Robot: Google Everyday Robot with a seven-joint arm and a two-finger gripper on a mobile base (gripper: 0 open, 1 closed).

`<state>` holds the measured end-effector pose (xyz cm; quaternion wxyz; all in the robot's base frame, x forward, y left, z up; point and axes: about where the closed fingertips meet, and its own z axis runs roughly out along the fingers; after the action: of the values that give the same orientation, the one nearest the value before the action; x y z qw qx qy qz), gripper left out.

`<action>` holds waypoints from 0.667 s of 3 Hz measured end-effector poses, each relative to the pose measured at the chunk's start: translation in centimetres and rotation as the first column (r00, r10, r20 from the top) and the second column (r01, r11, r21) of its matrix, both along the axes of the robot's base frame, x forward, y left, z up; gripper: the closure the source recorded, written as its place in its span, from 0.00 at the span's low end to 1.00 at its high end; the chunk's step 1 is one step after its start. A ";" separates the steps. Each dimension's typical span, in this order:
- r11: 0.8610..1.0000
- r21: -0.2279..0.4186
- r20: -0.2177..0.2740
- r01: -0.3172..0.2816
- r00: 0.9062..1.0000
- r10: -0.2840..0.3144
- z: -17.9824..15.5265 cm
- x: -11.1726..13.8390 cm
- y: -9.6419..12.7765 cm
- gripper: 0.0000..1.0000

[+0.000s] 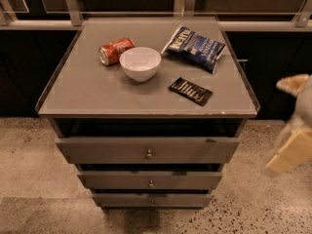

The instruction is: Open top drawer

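The top drawer [107, 151] is the widest grey front of three, just under the cabinet top, with a small round metal knob [148, 154] at its centre. A dark gap shows between its upper edge and the tabletop. My gripper [290, 154] is a blurred cream and white shape at the right edge of the camera view. It hangs in the air to the right of the cabinet, about level with the top drawer and well apart from the knob.
On the grey cabinet top [83, 94] lie a red soda can [116, 50] on its side, a white bowl [140, 63], a blue chip bag [196, 47] and a small black packet [190, 90]. Two narrower drawers [150, 180] sit below. Speckled floor surrounds the cabinet.
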<state>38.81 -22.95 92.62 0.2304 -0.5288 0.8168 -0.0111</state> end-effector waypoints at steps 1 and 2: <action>0.986 0.143 -0.048 0.086 0.996 -0.080 -7.4 -1.6 0.1 0.00; 0.981 0.154 -0.098 0.119 0.990 -0.105 -10.9 -3.2 0.0 0.00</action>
<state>35.57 -22.91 81.74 0.2340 -0.4620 0.8530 0.0650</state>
